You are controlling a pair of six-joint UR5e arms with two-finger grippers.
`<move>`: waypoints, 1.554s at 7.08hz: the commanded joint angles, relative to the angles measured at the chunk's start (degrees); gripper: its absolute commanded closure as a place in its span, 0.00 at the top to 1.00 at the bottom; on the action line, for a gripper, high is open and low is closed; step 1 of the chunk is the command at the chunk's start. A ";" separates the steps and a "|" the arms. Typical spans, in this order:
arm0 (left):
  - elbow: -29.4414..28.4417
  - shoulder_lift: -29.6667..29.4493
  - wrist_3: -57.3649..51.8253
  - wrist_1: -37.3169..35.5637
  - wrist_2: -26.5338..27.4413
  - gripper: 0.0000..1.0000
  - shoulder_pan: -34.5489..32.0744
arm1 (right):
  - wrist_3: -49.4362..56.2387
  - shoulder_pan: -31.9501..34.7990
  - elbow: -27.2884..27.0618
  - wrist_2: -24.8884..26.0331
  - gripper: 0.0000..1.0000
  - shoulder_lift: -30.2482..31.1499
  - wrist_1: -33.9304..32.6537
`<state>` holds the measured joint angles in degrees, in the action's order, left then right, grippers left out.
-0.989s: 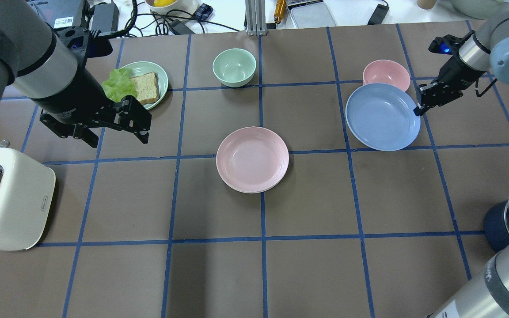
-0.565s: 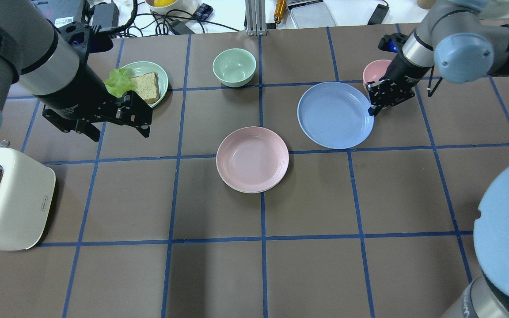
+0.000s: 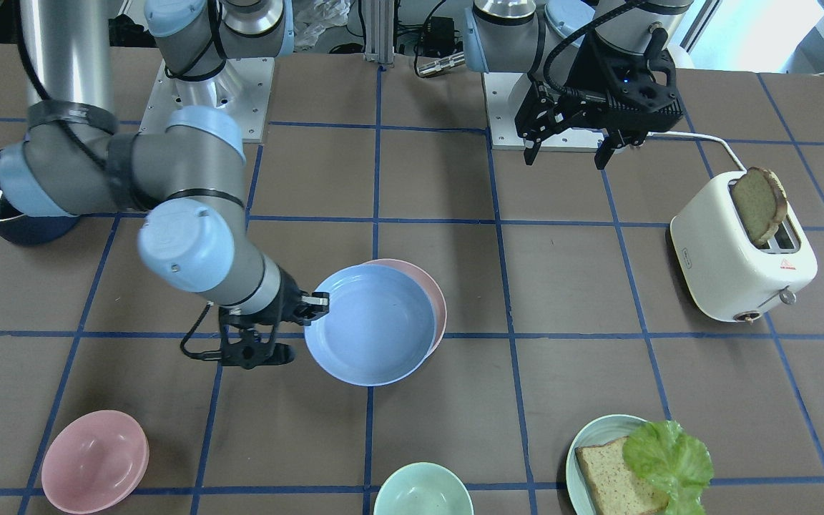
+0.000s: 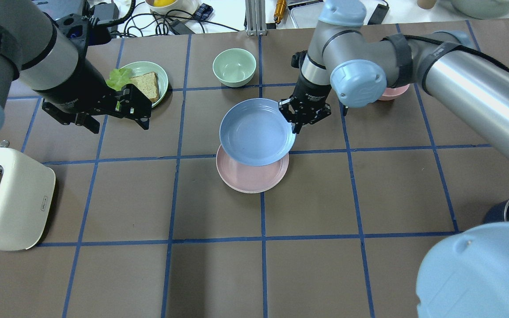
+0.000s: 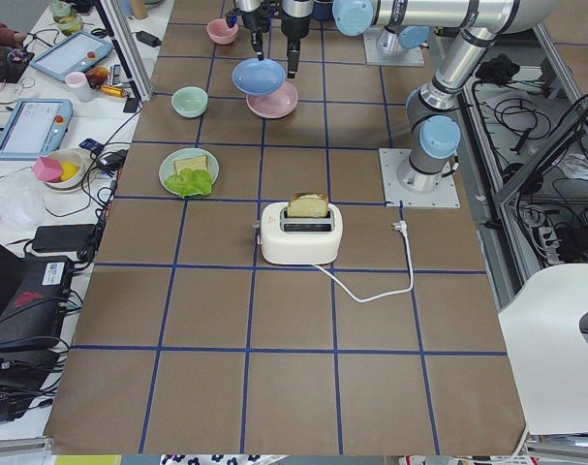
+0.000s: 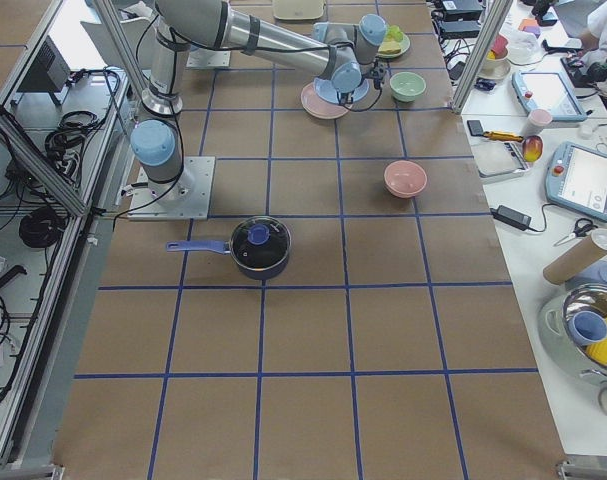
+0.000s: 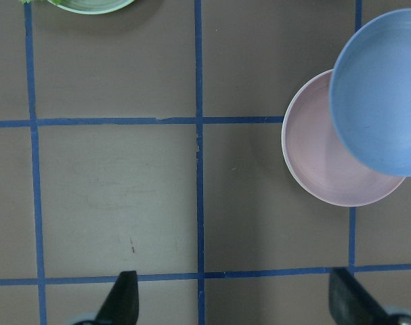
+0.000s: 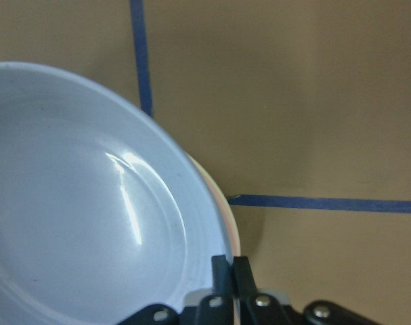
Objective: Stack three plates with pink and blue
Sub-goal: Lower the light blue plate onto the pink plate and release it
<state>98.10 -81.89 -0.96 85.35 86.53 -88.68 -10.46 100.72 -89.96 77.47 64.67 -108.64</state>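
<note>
While the right arm [image 4: 457, 84] stretches in from the right edge of the overhead view, its silver forearm slanting up toward centre and its wrist turned straight down, the right gripper [image 4: 295, 126] pinches the right-hand rim of the blue plate [image 4: 254, 132], jaws closed tight on it. That plate hangs roughly level above the pink plate [image 4: 252, 181], covering its upper part and offset toward the top of the frame. The pink plate lies on the table [image 4: 325, 198] at centre. At upper left, the left arm [image 4: 38, 57] points its wrist down. The left gripper [image 4: 119, 132] is spread wide and holds nothing, high above the table, well away from the teal plate [image 4: 159, 75] of bread and lettuce.
</note>
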 commanded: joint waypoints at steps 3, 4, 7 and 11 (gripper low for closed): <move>0.16 -0.99 -0.18 -2.10 0.30 1.00 0.00 | -1.84 2.90 -3.82 2.25 0.00 -0.51 -3.75; 0.42 -1.17 -0.18 -2.12 0.48 1.00 0.00 | -1.58 2.90 -3.82 2.34 0.00 -0.86 -3.86; 1.75 -0.65 -0.01 -3.70 1.09 1.00 0.00 | -1.14 2.82 -3.82 7.40 0.73 -0.86 -3.60; 1.22 1.29 -0.53 -4.66 1.09 1.00 -0.17 | -0.97 0.54 -1.37 7.61 1.00 3.68 -2.63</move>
<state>99.49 -81.17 -1.18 81.34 87.63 -88.77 -11.55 102.43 -92.52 84.99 65.91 -111.85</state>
